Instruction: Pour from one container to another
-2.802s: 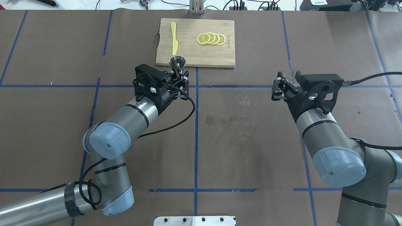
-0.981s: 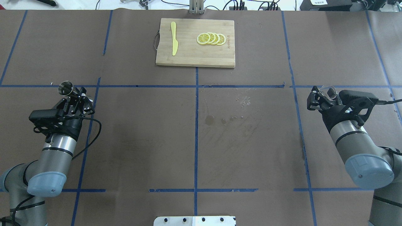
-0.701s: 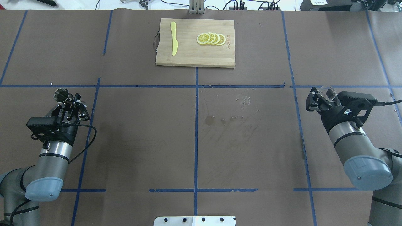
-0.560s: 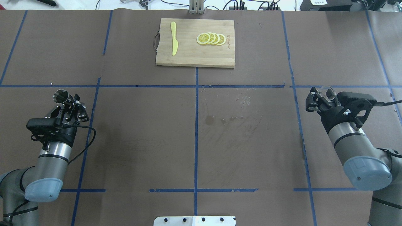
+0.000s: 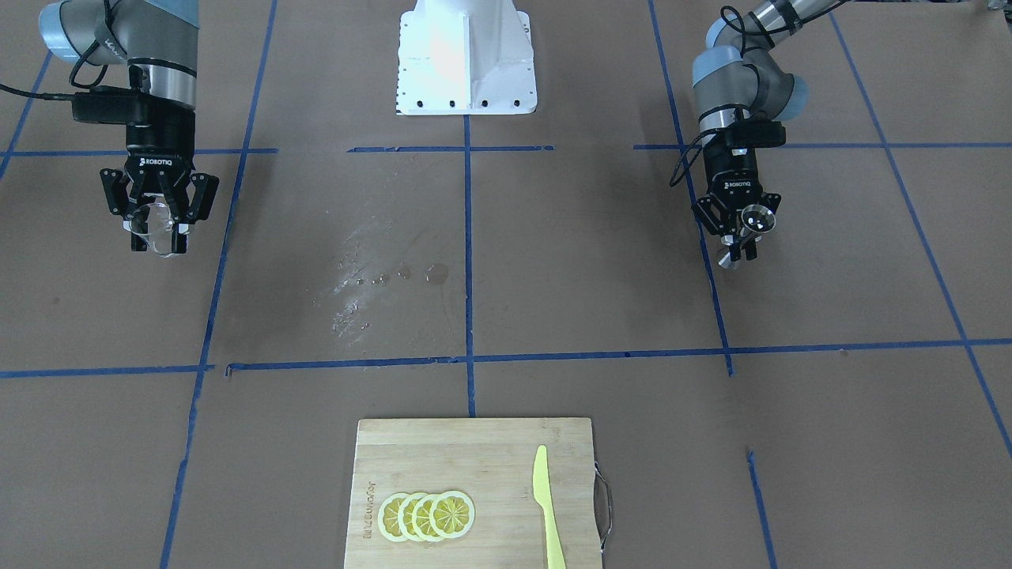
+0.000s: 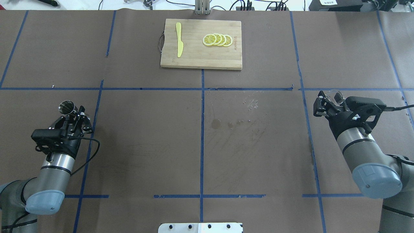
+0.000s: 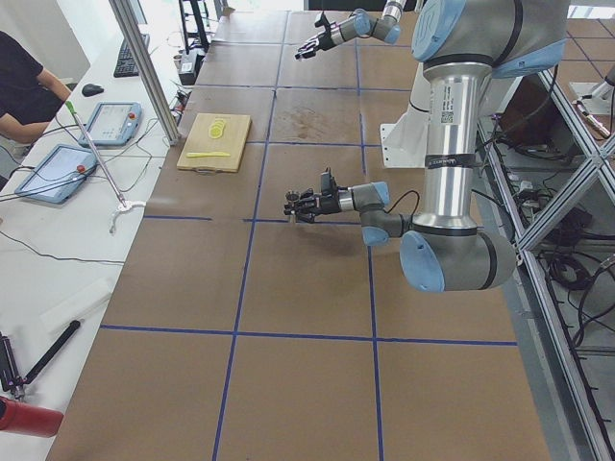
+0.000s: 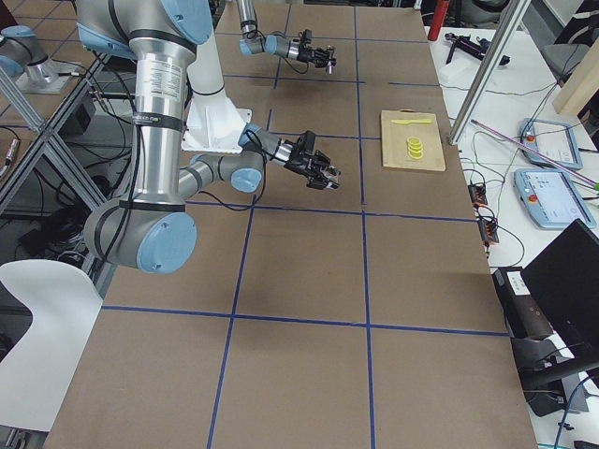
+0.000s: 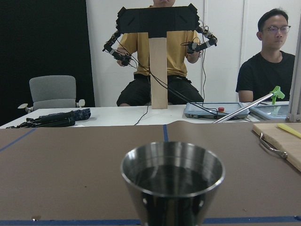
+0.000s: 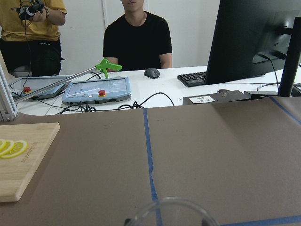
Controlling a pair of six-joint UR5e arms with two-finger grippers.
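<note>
Left hand (image 6: 77,114): clenched on the metal cup (image 6: 66,107) at its narrow waist. Cup upright, looks lifted off the table (image 6: 145,145), far left side.
Cup contents: left wrist view shows a dark, shiny inside. Can't read the fill level.
Wet patch (image 6: 216,123): drops and smears at table centre, between the two arms.
Board (image 6: 200,60): far centre, with yellow knife (image 6: 179,38) and lemon slices (image 6: 217,39) on it. Well apart from both hands.
Right hand (image 6: 325,104): grasping the clear glass (image 6: 336,95), far right side. Only the rim shows in its wrist view, so I can't confirm it's empty.
Gap: cup and glass are well apart, with the whole table centre between them.
Step (my read): after the pour, setting the cup down. The left hand needs to lower the cup to the table at the left and let go.
Risk, slosh: flared open cup, so a fast traverse or hard stop could throw liquid out.
Risk, miss: clear rim is hard to place. Tilting before the lip is over the mouth puts the stream on the table.
Risk, slip: grip is on a thin waist, so the cup may twist between the fingers when set down.
</note>
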